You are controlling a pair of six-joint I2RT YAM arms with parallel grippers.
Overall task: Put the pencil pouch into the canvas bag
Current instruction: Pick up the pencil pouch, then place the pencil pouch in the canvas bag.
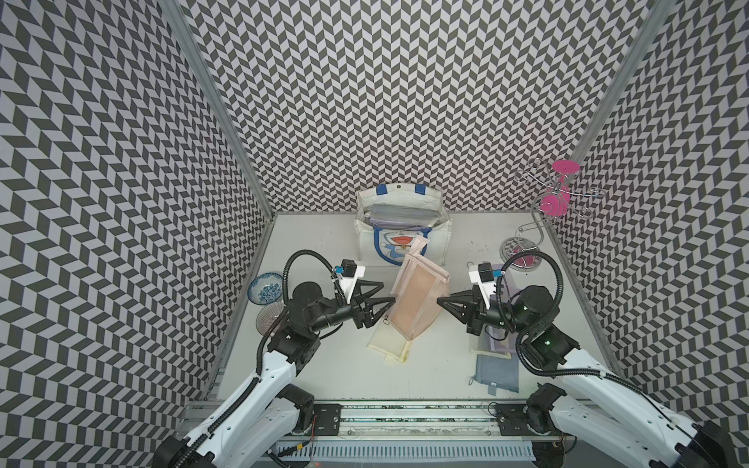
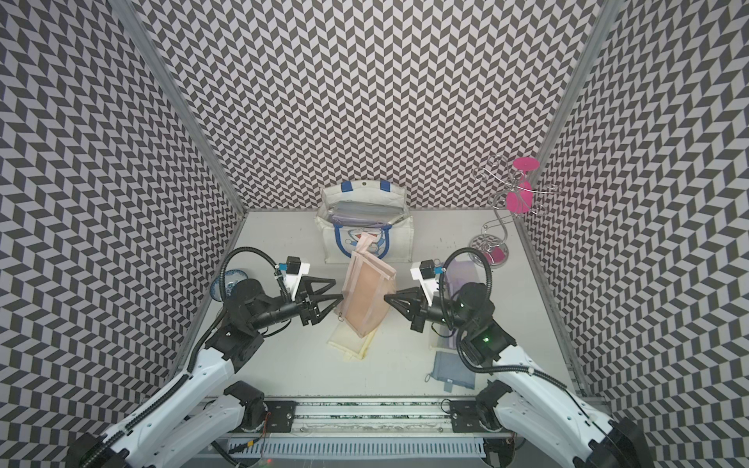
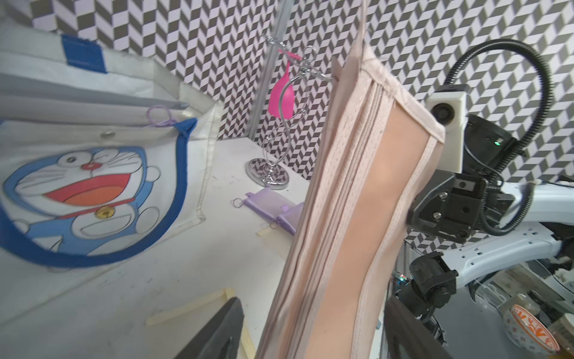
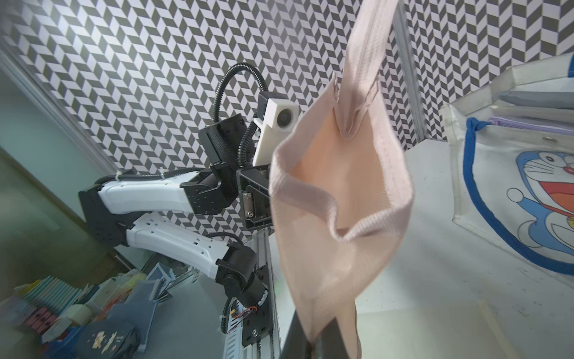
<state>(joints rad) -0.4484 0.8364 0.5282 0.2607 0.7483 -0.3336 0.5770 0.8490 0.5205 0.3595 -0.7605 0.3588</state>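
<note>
The pencil pouch (image 1: 417, 302) is soft, matt pink mesh cloth with ribbed woven trim. The canvas bag (image 1: 365, 243) is coarse matt cream cloth; the wire stand (image 3: 268, 172) is glossy chromed metal.

The peach-pink mesh pencil pouch (image 1: 417, 302) is showing paler pink woven trim along its edges and zip. The boxy cream-white canvas tote bag (image 1: 437, 243) is carrying royal-blue strap handles and a blue-and-white cartoon cat print with a red-and-orange mouth and a gold bell. The enclosure's panel walls (image 1: 364, 101) are wearing a dark grey and pale lilac chevron pattern. A flat pale-yellow fabric pouch (image 1: 385, 344), a lilac mesh pouch (image 3: 270, 200) and a grey-blue fabric pouch (image 1: 498, 370) are standing out against the white tabletop (image 1: 437, 364). A round ceramic bowl (image 1: 265, 288) is displaying blue floral print on white, and magenta plastic pieces (image 1: 552, 206) are contrasting with the chrome wire stand (image 3: 268, 175)
</note>
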